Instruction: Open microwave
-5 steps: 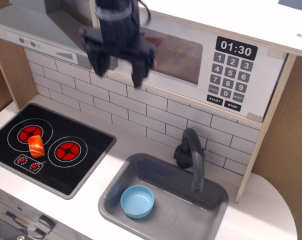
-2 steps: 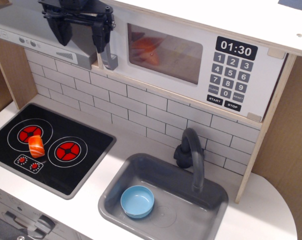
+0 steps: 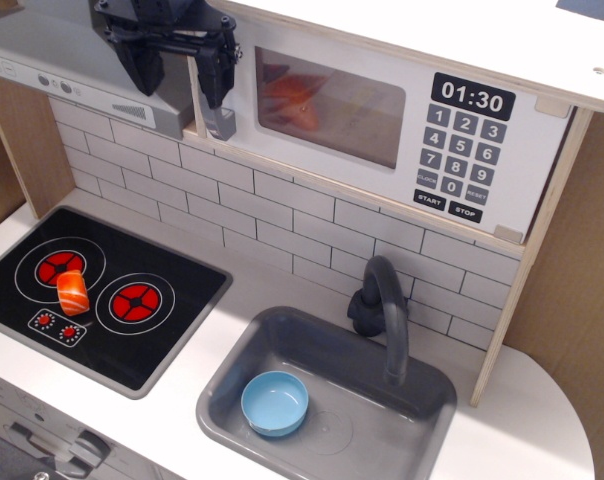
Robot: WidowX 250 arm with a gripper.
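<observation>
Microwave first: it sits high on the toy kitchen's back wall, above the white tile, to the right of the grey range hood. Its top edge runs out of the frame, and the upper part of its grey vertical handle is hidden behind the black gripper, so only the handle's lower end shows. The arm above the gripper is cut off by the top of the picture. Something orange lies behind the clear window, too blurred by the glazing to name. The door is white and lies flush with the front (shut, as far as can be seen), with a black display reading 01:30 and a grey number keypad beside it.

The gripper's two dark fingers hang spread apart, one over the hood's edge and the other right at the handle; whether it touches the handle cannot be told. Nothing is held between them.

Below, an orange piece rests on the black hob, and a blue bowl lies in the grey sink by the dark tap.
</observation>
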